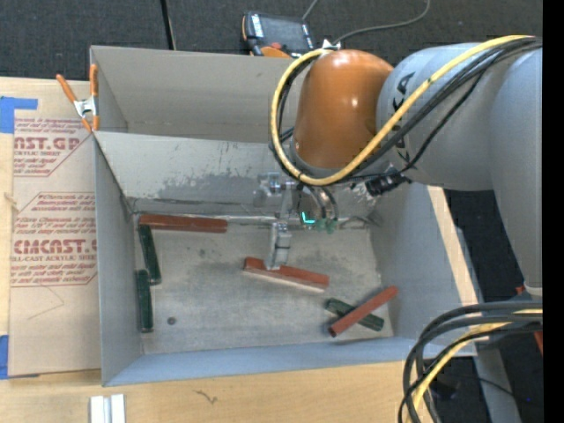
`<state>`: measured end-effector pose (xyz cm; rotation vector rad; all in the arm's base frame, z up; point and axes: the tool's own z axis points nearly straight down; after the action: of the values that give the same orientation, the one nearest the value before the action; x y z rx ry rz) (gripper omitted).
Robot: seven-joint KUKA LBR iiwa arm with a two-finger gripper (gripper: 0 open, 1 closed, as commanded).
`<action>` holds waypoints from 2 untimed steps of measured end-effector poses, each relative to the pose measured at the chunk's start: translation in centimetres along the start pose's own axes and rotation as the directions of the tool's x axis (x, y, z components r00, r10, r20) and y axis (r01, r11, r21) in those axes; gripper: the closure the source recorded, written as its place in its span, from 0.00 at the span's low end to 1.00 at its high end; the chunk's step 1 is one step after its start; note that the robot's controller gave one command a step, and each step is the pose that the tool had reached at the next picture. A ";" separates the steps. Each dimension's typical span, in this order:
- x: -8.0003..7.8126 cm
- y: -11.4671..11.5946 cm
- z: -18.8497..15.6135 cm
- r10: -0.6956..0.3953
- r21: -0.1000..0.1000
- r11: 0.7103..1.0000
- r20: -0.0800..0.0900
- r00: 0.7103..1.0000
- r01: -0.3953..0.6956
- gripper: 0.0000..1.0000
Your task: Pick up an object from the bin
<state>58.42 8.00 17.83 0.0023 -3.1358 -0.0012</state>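
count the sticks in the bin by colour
red sticks: 3 (back left red, middle red, front right red)
dark green sticks: 3 (upper left green, lower left green, front right green)
total: 6

A long, flat reddish-brown stick (pixel 295 277) lies on the bin floor just below the gripper (pixel 280 259). Its middle part sits right under the gripper's tip. The stick slants slightly downward to the view's right. Whether they touch cannot be told.
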 end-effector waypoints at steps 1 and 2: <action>3.0 -0.3 11.4 -0.049 0.001 0.999 -0.001 0.999 0.049 0.00; 2.7 -0.3 10.8 -0.048 0.000 0.999 0.007 0.999 0.048 1.00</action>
<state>55.62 7.68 7.00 0.0777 -3.1422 -0.0018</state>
